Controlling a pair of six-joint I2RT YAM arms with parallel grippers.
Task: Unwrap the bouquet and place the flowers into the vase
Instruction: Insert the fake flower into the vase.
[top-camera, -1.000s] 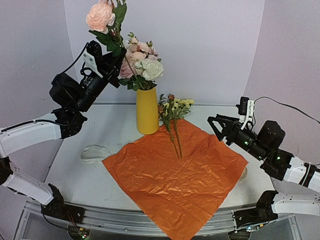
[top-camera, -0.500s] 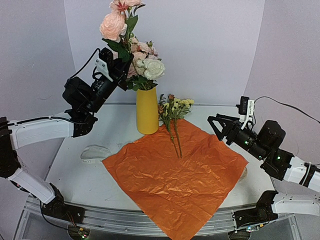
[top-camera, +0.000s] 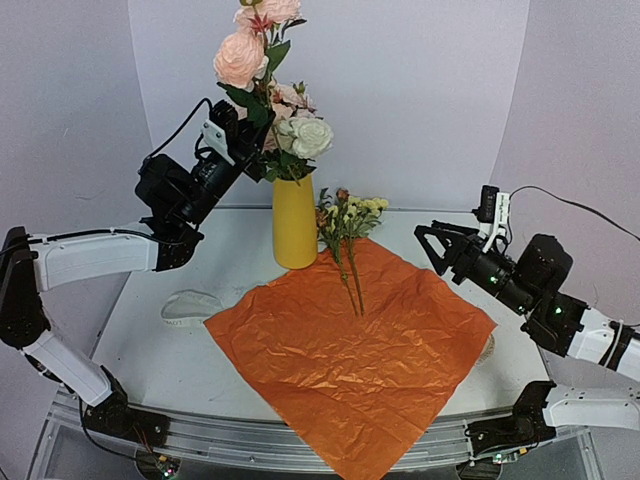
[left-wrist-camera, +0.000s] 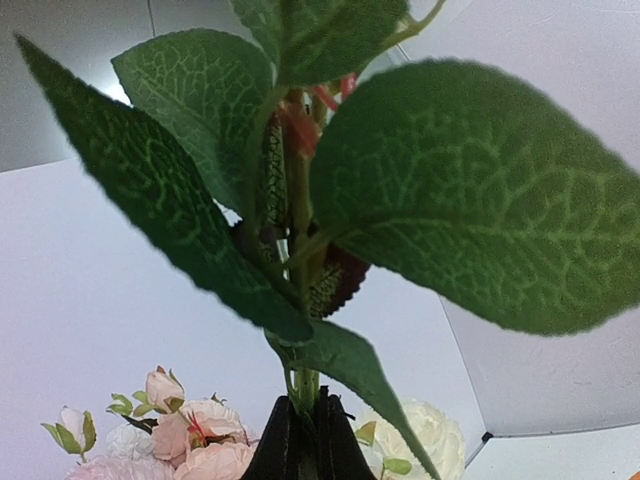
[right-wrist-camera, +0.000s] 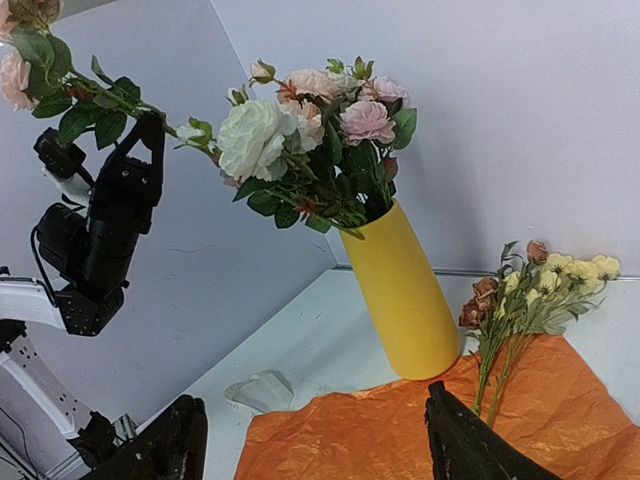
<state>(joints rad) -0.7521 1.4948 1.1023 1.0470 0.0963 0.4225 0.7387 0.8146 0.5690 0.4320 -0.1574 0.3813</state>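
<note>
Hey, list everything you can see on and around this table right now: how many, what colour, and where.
vase: one, bright yellow, upright beyond the paper's far corner.
roses in the vase: one bunch, white and pink, green leaves.
rose stem: one, peach-pink blooms, in the air above the vase.
small flowers: one loose bunch, yellow, rust and white, stems lying on the paper, blooms beside the vase.
wrapping paper: one sheet, orange, spread flat.
ribbon: one, cream, left of the paper.
table: one, white.
left gripper: black, shut on the rose stem.
right gripper: black, open, empty, right of the paper.
</note>
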